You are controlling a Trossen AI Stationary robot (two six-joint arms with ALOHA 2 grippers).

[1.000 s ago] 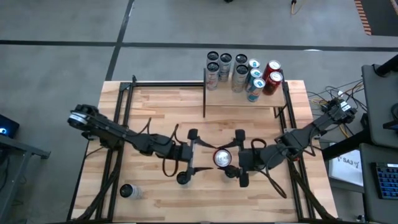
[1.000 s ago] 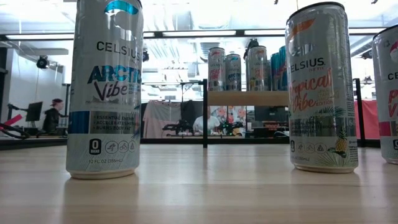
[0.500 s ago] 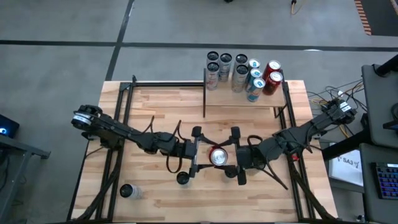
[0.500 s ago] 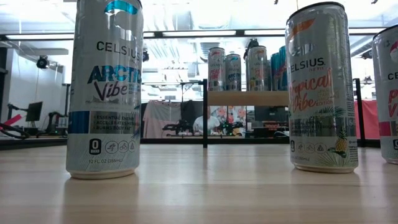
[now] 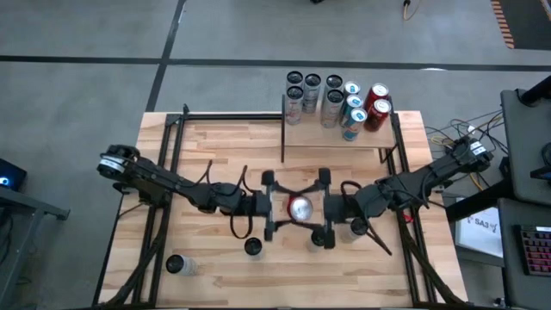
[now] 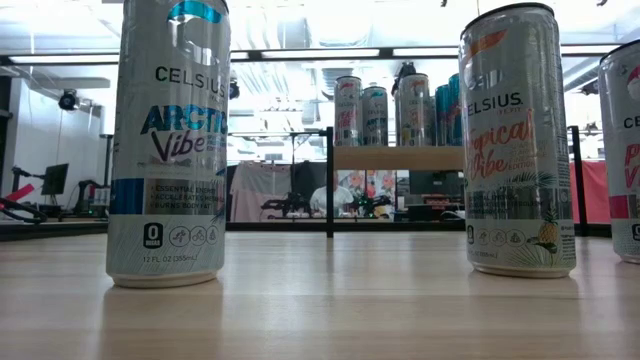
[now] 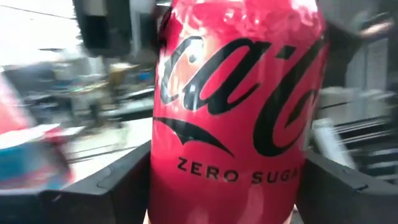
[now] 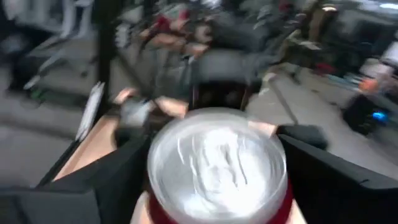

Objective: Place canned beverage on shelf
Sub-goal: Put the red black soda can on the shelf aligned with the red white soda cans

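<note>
A red Coca-Cola Zero Sugar can [image 5: 299,207] stands upright in the air over the table's middle, between my two grippers. My left gripper [image 5: 274,207] comes from the table's left and my right gripper [image 5: 324,208] from the right; the left is shut on the can and the right is opening to let go of it. The can fills the left wrist view [image 7: 236,112], and its silver top shows in the right wrist view [image 8: 217,162]. The shelf [image 5: 318,142], a small light-wood board on black posts, stands at the far right with several cans [image 5: 336,99] on it. The low view shows the shelf [image 6: 400,158] but not the grippers. My left gripper pinches the can's lower side wall [image 7: 163,180] between its two fingers [image 7: 112,186], coming level from the table's left. The can stands upright in the hold, its label toward the wrist, clear of the table. My right gripper has its two fingers [image 8: 323,174] on opposite sides of the can, below the top rim [image 8: 155,208], coming from the table's right. The can's top hides the places of contact. The can is upright.
Two cans stand on the table near my grippers [image 5: 252,247] [image 5: 360,226], and one stands at the near left [image 5: 176,264]. In the low view, tall Celsius cans [image 6: 168,150] [image 6: 518,140] stand close to the camera. A black rail [image 5: 172,138] runs along the table's left side.
My right gripper has carried the red can toward the table's left and far edge, upright. My left gripper has gone toward the right and closed in around the can, then moved toward the far edge together with it.
</note>
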